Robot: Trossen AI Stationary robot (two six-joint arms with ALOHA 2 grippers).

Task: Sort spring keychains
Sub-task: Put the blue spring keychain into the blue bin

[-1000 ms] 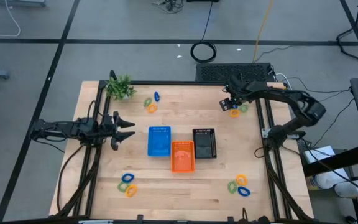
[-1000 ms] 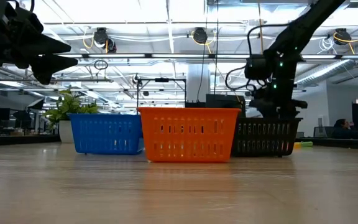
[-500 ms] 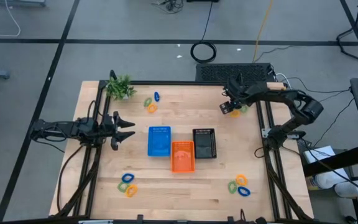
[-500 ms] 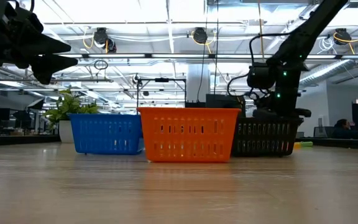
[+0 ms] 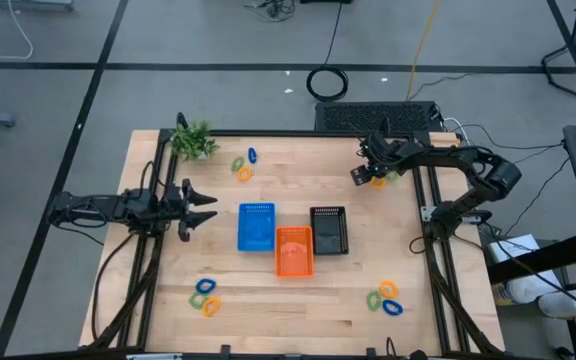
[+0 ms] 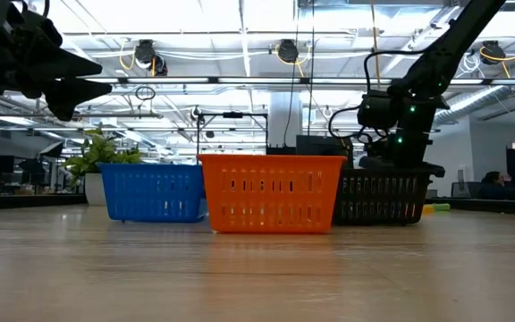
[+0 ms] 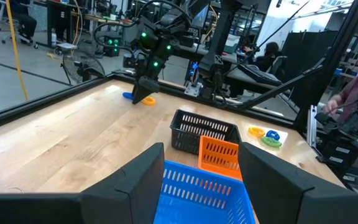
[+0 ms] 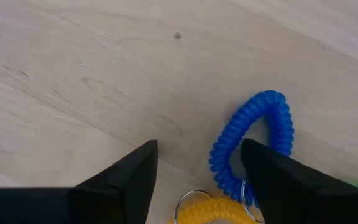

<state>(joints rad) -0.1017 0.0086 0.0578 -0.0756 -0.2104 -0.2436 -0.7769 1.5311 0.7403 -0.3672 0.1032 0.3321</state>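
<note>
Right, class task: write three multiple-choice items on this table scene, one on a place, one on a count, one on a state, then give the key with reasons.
1. Where is the leafy plant sprig?
A. far left corner of the table
B. inside the black basket
C. beside the orange basket

2. How many baskets stand mid-table?
A. two
B. three
C. five

3. How does the right gripper stand?
A. shut on a green keychain
B. open above the blue spring keychain
C. inside the blue basket

Key:
1 A, the high view shows it at that corner.
2 B, blue basket, orange basket, black basket.
3 B, its fingers stand apart, part of the blue keychain between them.
</note>
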